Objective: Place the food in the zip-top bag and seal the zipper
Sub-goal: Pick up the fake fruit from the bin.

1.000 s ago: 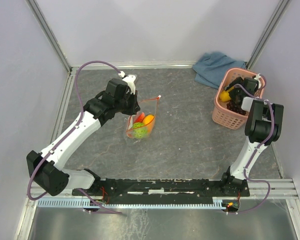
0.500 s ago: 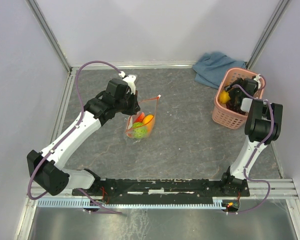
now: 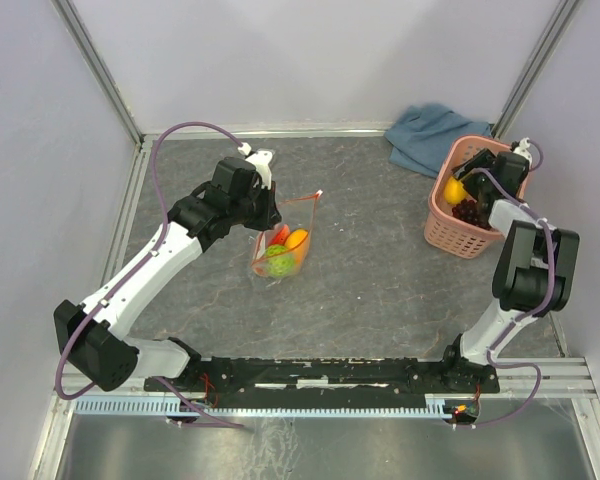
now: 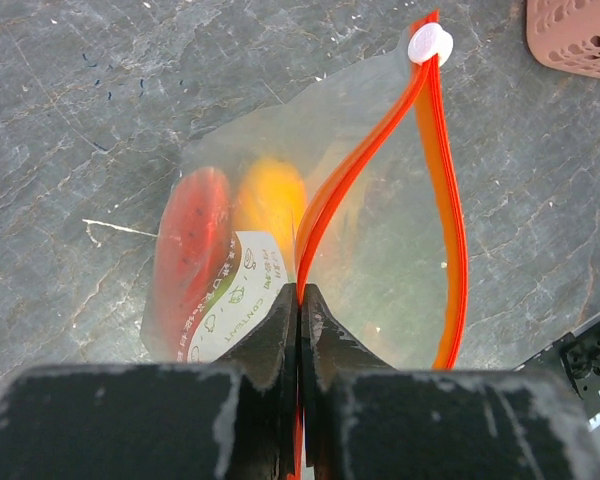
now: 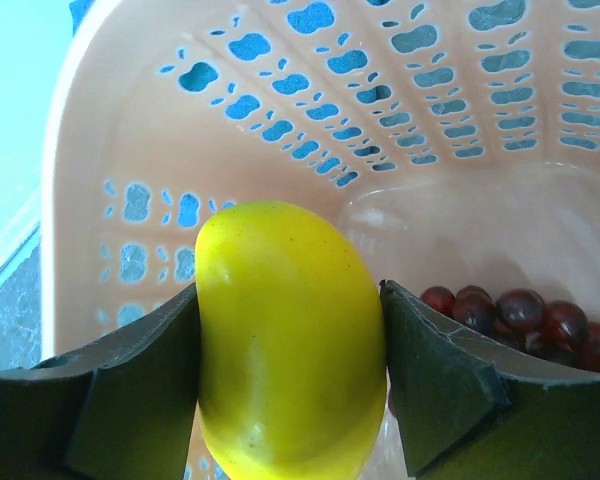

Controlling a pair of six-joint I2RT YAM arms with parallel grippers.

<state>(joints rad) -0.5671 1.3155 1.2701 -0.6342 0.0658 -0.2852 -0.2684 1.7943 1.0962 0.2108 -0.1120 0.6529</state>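
Note:
The zip-top bag stands on the table with a red watermelon wedge and an orange fruit inside. Its mouth gapes, the red-orange zipper curving up to a white end piece. My left gripper is shut on one zipper strip on the back-left side of the bag's mouth. In the pink basket, my right gripper is shut on the yellow oblong fruit, both fingers pressed to its sides. Dark purple grapes lie on the basket floor beside it.
A blue-grey cloth lies bunched at the back right, touching the basket. Metal frame posts and pale walls bound the table on the left, back and right. The right arm's elbow stands near the right wall.
My right gripper's jaws have closed onto the yellow fruit in the basket, and the right elbow has shifted toward the near right. The left gripper and bag have not moved.

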